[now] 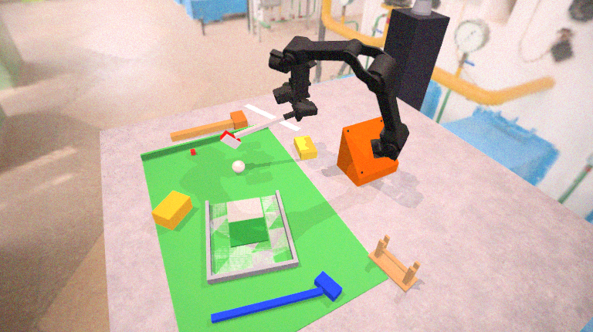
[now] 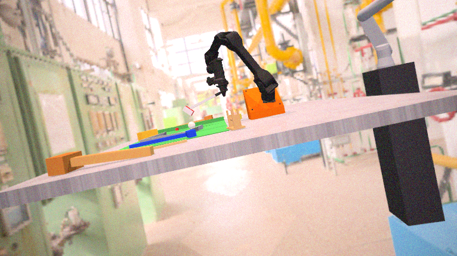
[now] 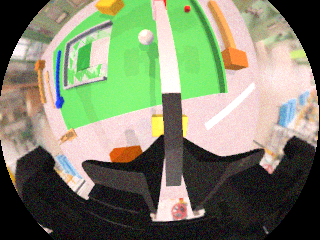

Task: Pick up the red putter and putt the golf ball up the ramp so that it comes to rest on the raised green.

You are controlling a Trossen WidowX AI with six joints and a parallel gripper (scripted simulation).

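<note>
One line matters most: from my claw down the red putter to the golf ball, then on to the raised green. Taking that ball as the landmark, the green mat lies all round it on the counter, and the walled green with its ramp sits on the side away from the putter's head. My claw is clamped on the putter's dark grip, well up and back from the ball. The shaft slopes down toward it, long axis nearly aimed at it in the wrist view, with the head in the air, out past the ball. I judge the head must drop behind the ball, opposite the ramp
</note>
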